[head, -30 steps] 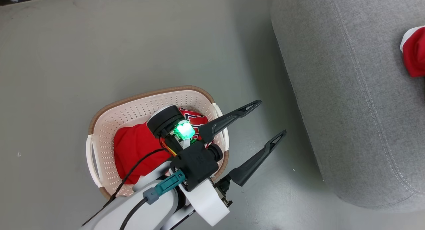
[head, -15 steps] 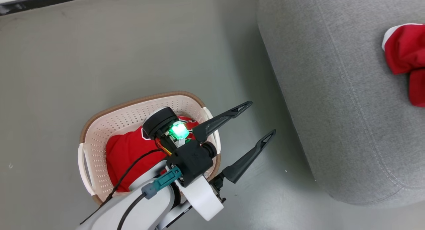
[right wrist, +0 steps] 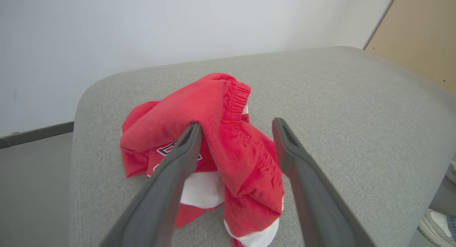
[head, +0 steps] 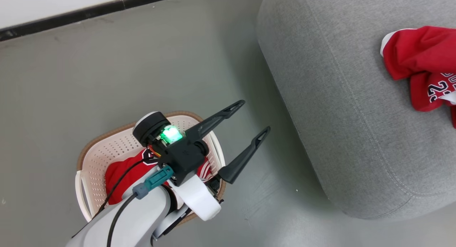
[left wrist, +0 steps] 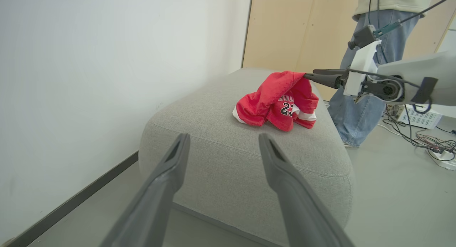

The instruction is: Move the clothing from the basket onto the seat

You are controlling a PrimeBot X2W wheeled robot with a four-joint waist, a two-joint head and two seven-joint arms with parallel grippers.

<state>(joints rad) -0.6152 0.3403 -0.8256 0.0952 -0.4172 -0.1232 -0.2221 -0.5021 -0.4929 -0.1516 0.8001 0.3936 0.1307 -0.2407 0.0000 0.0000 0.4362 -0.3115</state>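
Gaping wide, right gripper [right wrist: 237, 125] — one finger [right wrist: 178, 161] touching clothing [right wrist: 245, 158] (heaped on seat [right wrist: 356, 108]); left gripper [head: 254, 116] spread, empty.

both grippers spread
left gripper [head: 256, 115] points far and right, fingers parted; right gripper [right wrist: 237, 125] fingers wide apart.

Floor [head: 107, 79]: basket [head: 93, 158], seat [head: 338, 115]. Seat top: crumpled red clothing [head: 416, 58].
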